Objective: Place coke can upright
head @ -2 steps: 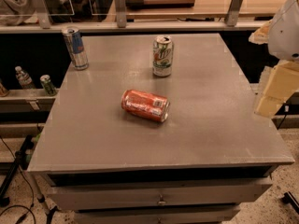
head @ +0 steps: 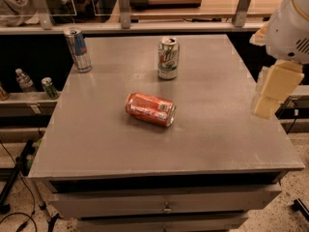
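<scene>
Since the earlier frame the gripper (head: 270, 98) has edged a little to the left, toward the table's right edge, while the coke can (head: 150, 109) has not shifted. The can lies on its side near the middle of the grey table (head: 217, 144), its long axis running from upper left to lower right across the top, with the lower-right end nearer the camera.

The gripper hangs off the table's right side, above the edge and well apart from the can, which lies to its left and at about the same height in the view. Nothing is held in it, and whether it is wide or narrow cannot be told from this angle; only its cream-coloured blocks show, pointing down and slightly left.

The white arm housing (head: 292, 30) sits above it at the upper right corner of the view, partly cut off by the frame, so the arm comes down from the upper right.

A white-and-green soda can (head: 168, 58) stands upright behind the coke can, toward the table's far side. A slimmer blue-and-silver can (head: 77, 50) stands upright at the far left corner. Below the tabletop a drawer front (head: 166, 204) faces the camera.
</scene>
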### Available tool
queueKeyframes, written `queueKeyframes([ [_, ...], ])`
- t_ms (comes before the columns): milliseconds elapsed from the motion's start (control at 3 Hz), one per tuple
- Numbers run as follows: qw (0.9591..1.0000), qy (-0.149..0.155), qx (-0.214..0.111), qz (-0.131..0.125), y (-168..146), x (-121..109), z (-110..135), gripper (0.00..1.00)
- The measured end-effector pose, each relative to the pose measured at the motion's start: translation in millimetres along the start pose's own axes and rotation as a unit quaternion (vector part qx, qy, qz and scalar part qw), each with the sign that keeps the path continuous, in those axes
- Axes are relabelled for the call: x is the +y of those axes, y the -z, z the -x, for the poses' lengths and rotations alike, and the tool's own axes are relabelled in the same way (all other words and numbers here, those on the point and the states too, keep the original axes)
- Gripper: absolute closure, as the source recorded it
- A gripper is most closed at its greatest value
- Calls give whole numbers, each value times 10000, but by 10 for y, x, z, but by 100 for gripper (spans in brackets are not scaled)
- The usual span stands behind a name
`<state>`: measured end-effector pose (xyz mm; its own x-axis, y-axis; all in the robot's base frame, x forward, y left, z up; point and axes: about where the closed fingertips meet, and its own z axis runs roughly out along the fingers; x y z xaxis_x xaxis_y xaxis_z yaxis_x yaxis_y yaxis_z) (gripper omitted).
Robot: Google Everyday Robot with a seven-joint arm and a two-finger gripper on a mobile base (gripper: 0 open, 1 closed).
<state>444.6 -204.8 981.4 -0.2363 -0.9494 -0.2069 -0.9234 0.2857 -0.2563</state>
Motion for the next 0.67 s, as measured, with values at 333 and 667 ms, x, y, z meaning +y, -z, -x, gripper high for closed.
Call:
queueKeyframes([
  [333,9996,-177,71,219,-142,-59,301,0],
  [667,9986,-355,6,392,-224,-74,634,0],
])
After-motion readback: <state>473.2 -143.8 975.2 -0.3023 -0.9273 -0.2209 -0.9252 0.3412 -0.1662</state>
